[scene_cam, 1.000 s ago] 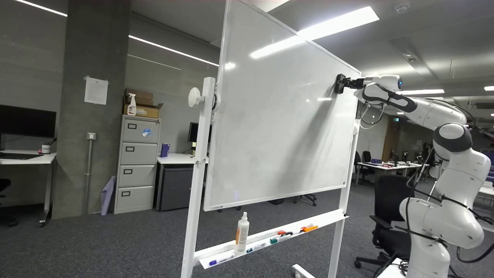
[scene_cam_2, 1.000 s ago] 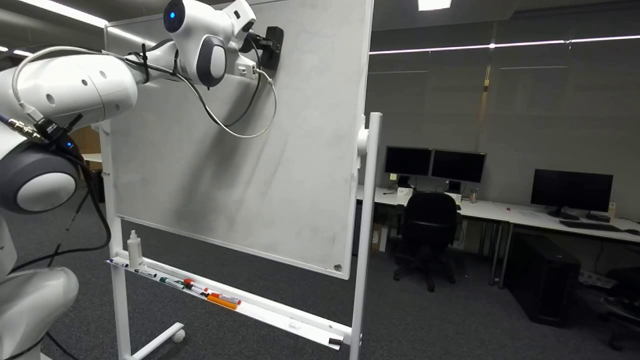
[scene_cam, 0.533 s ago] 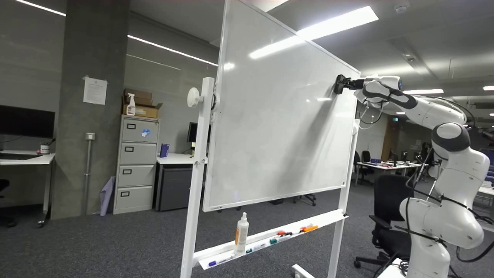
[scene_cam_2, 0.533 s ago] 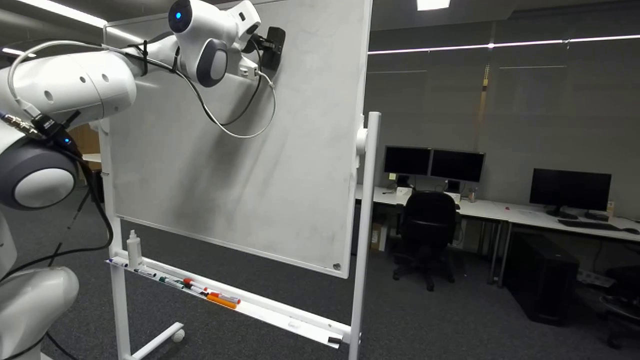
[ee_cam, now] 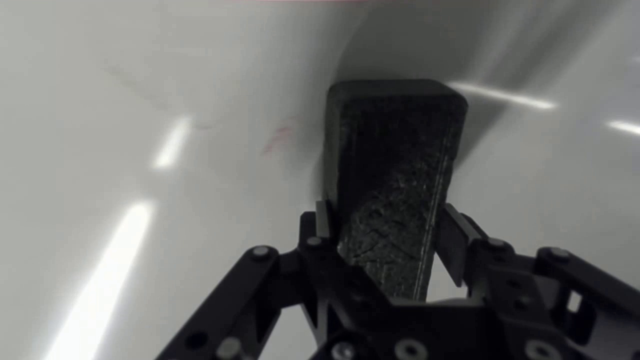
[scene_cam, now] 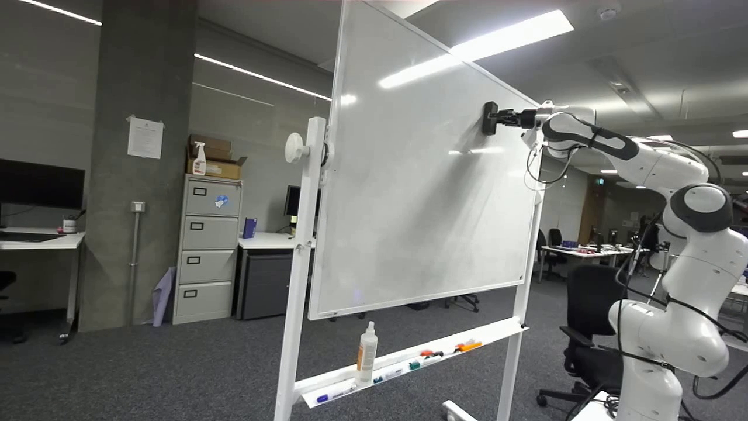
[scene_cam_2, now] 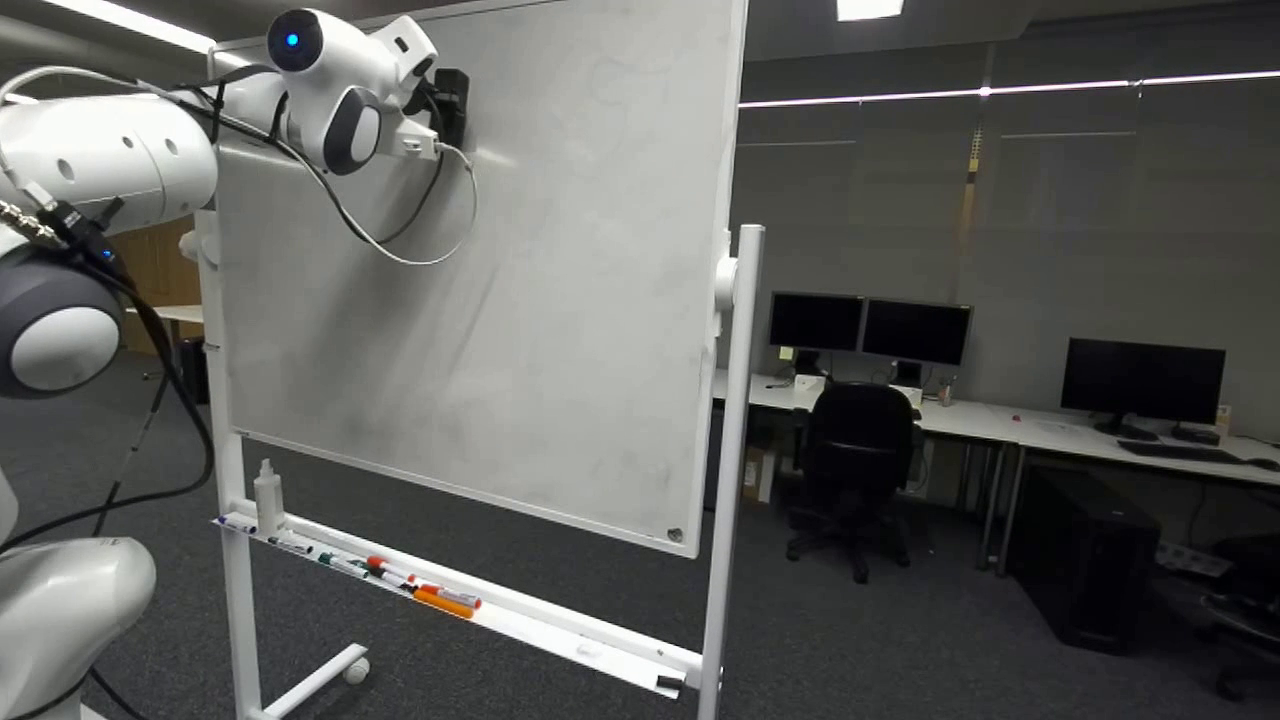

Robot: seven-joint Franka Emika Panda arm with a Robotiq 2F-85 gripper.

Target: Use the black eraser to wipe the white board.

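The white board (scene_cam: 409, 193) stands upright on a white rolling stand and also shows in an exterior view (scene_cam_2: 560, 350). My gripper (ee_cam: 386, 230) is shut on the sides of the black eraser (ee_cam: 395, 165), with one finger on each side. The eraser (scene_cam: 489, 118) is held upright at the board's upper part, in an exterior view near the right side. It also shows in an exterior view (scene_cam_2: 455, 108), partly hidden by the wrist. It is at or very close to the board's face; exact contact is hard to tell. A faint red mark (ee_cam: 279, 140) lies left of the eraser.
The stand's tray (scene_cam_2: 570, 645) below the board holds a white spray bottle (scene_cam: 366, 354), several markers and an orange marker (scene_cam_2: 443, 601). A black office chair (scene_cam: 590, 316) stands behind the arm. A loop of cable (scene_cam_2: 420, 262) hangs from the wrist.
My gripper with the eraser has moved left along the board in both exterior views, mostly in the last half second. It is slightly higher in one of them. The grip is unchanged.
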